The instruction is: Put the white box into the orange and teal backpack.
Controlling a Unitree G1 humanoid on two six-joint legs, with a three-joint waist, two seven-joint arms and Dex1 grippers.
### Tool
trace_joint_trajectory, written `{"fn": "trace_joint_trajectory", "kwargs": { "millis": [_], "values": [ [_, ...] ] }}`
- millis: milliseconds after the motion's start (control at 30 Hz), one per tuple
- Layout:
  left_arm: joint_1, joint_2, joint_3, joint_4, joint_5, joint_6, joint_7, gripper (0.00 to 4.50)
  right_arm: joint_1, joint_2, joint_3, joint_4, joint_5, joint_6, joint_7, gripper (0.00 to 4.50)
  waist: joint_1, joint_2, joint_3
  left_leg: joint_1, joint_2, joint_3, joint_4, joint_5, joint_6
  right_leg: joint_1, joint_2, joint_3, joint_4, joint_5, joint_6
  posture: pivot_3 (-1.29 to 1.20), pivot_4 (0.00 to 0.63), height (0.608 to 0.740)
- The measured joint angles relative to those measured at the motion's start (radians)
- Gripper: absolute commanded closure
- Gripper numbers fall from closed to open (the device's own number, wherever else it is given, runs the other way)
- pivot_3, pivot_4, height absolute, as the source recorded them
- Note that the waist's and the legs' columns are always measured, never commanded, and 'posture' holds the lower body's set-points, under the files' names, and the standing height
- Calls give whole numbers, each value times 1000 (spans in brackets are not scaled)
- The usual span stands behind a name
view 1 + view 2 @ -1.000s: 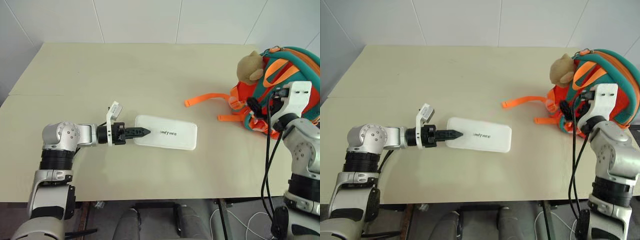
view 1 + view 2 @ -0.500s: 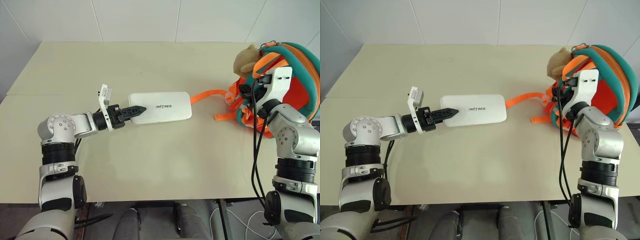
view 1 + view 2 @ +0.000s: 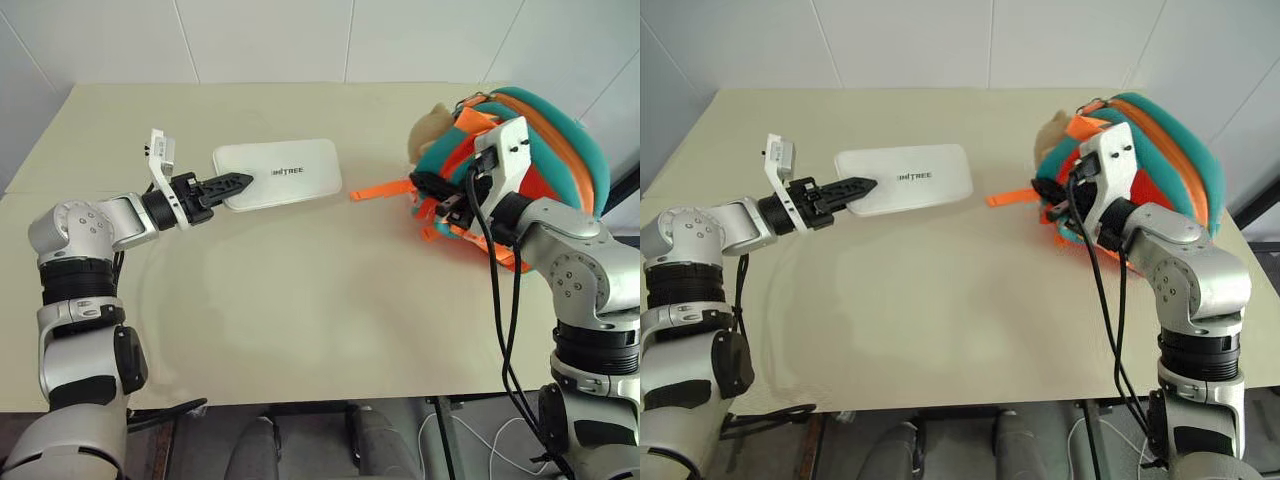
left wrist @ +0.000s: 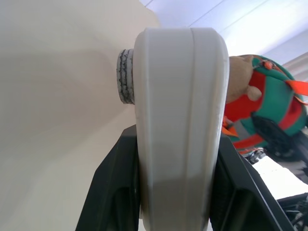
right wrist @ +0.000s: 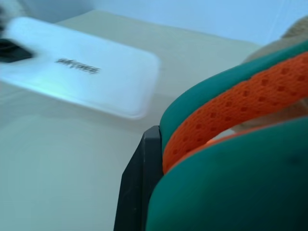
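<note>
The left pincer [image 3: 228,184] pinches the near-left short end of the white box [image 3: 280,173], one black finger on each broad face, as the left wrist view shows the case's rounded edge clamped between them. The box is carried off the tabletop [image 3: 300,300], roughly level, on the far left side, with its free end pointing right toward the orange and teal backpack [image 3: 530,140].

The backpack sits at the right of the tabletop, its plush toy [image 3: 432,128] on the side facing the box and an orange strap [image 3: 380,189] trailing leftward on the surface. The right pincer [image 3: 447,205] is pressed together on the backpack's teal and orange padded edge, which the right wrist view shows lying between its fingers.

The box looks rigid and smooth, probably hard plastic, so it should keep its shape but could slip or swing in a grip at one end, since most of its length hangs out past the fingers. A hold across the flat faces, as here, seems the sound choice. The backpack is soft fabric and will likely sag, so its opening probably needs to be held wide for the stiff case to slide in end first.
</note>
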Motion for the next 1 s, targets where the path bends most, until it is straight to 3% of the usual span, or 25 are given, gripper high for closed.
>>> {"fn": "trace_joint_trajectory", "kwargs": {
  "millis": [267,567,800,1000],
  "values": [
    [-24,40,-69,51,66,-68,-121,3179,-49,-60,-3,-163,269,123,94,4500,2,0,0,-2,0,0,0,0,0,-5,0,0,5,-2,-1,0,150,740],
    [-52,117,-102,76,124,-146,-265,3179,-41,-236,-5,-248,440,128,248,4500,4,0,0,-3,0,0,2,0,0,-5,0,0,6,-3,-2,0,150,740],
    [-53,154,-139,54,147,-184,-391,3179,-32,-340,-5,-251,459,55,408,4500,3,-1,0,-3,0,0,4,0,0,-5,0,0,7,-3,-2,0,150,740],
    [-23,186,-110,-44,132,-246,-512,3179,34,-481,-2,-189,317,-68,565,4500,3,0,1,-4,0,1,9,-1,1,-5,0,0,9,-4,-2,0,150,740]
  ]
}}
